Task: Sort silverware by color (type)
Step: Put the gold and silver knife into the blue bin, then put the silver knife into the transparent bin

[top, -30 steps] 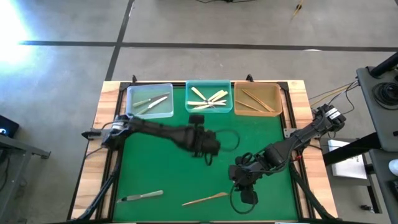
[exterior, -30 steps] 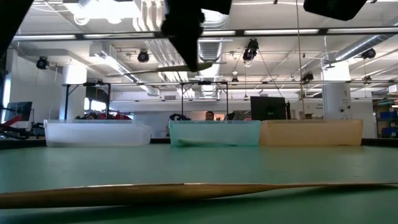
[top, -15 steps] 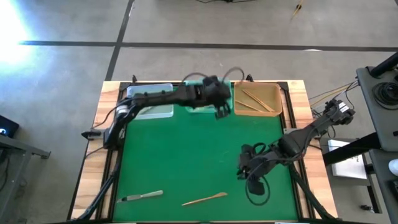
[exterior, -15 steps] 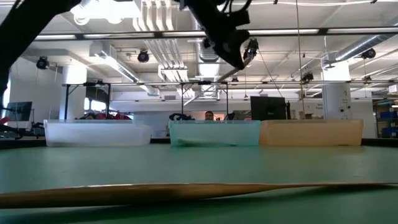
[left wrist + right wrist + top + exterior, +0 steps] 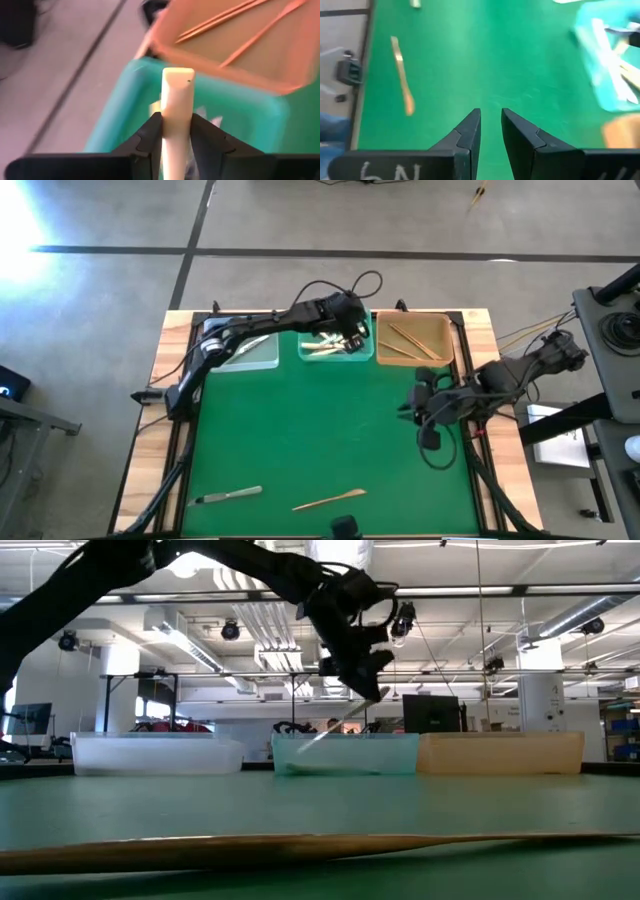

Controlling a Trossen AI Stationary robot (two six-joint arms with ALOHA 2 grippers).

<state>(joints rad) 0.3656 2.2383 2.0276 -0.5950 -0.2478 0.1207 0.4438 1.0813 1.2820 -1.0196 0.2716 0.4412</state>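
Observation:
My left gripper (image 5: 350, 335) reaches over the teal middle tray (image 5: 308, 355) at the far edge, shut on a pale cream utensil (image 5: 340, 722). My right gripper (image 5: 428, 430) hovers over the mat's right half, its fingers (image 5: 470, 132) a narrow gap apart, touching nothing. A silver utensil (image 5: 228, 495) and a tan wood-like one (image 5: 330, 500) lie flat on the mat near the near edge. Silver pieces lie in the clear left tray (image 5: 262, 360), cream pieces (image 5: 325, 346) in the teal tray, wood-like ones (image 5: 405, 338) in the orange right tray (image 5: 440, 355). My left gripper pinches the cream utensil between its two fingers (image 5: 150, 135), on its flat stem (image 5: 176, 122). A blunt end (image 5: 177, 80) sticks out past the fingertips. The utensil is lifted clear and slants down below the gripper, its lower end (image 5: 305, 745) over the teal tray.
The three trays stand side by side along the far edge, seen in the low view as a low wall (image 5: 330, 755). The green mat (image 5: 300, 430) lies between them and the two loose utensils. Wooden table borders (image 5: 150, 430) flank the mat. A person shows far behind the trays.
My left arm has swung from the table's middle to the far edge, carrying the cream utensil, and has come down over the teal tray. My right arm has drawn back from the near part of the mat toward the right and far side.

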